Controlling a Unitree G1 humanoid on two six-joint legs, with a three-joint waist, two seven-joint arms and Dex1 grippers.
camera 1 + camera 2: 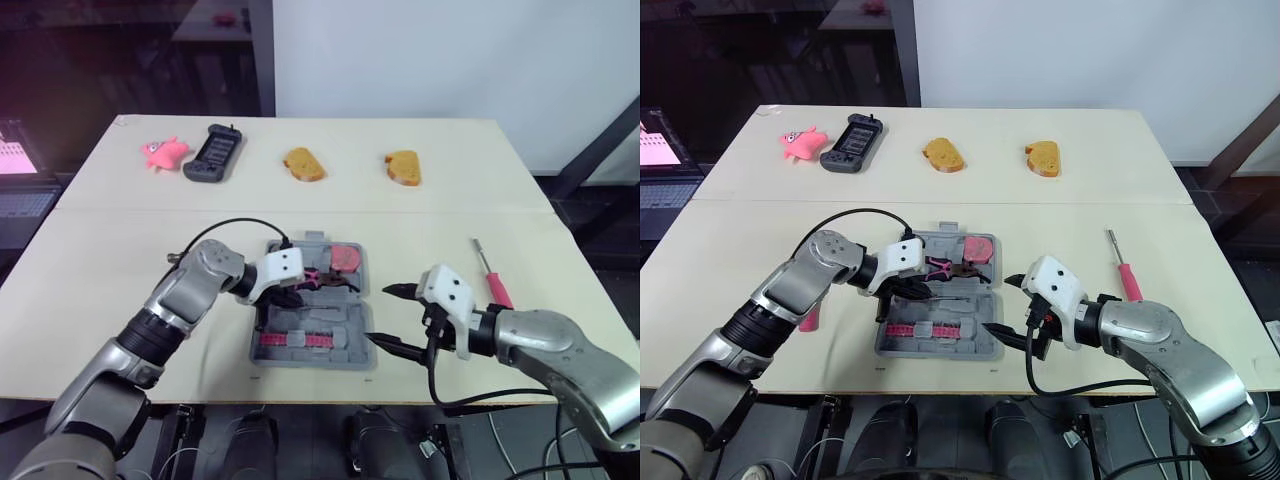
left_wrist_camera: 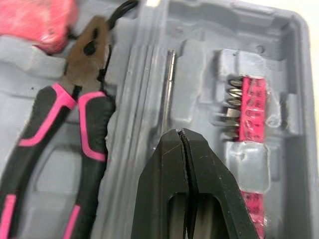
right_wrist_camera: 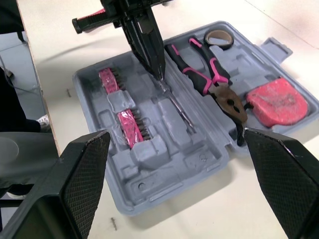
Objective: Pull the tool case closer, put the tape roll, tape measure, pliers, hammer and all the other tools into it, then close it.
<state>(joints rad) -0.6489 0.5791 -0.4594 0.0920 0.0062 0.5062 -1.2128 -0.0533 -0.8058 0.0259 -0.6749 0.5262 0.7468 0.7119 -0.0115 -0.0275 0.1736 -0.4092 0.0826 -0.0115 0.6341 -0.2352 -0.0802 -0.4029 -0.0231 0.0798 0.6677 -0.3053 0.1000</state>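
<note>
The grey tool case [image 1: 356, 356] lies open near the table's front edge. In it are pink-handled pliers [image 2: 84, 99], a pink tape measure [image 3: 276, 102], a tape roll [image 3: 218, 37], pink bit strips [image 2: 249, 109] and a thin metal rod [image 2: 169, 84]. My left gripper [image 2: 180, 133] is shut and reaches down into the case, its tip over the rod's end with nothing visible between the fingers. Just right of the case, my right gripper [image 1: 382, 314] stands open and holds nothing. A pink-handled screwdriver [image 1: 492, 278] lies on the table further right. Something pink [image 1: 808, 318] peeks out from under my left forearm.
Along the far edge of the table lie a pink toy [image 1: 163, 153], a black handheld device [image 1: 213, 155] and two bread pieces [image 1: 303, 164] [image 1: 403, 167]. A laptop [image 1: 20, 180] sits off the table's left side.
</note>
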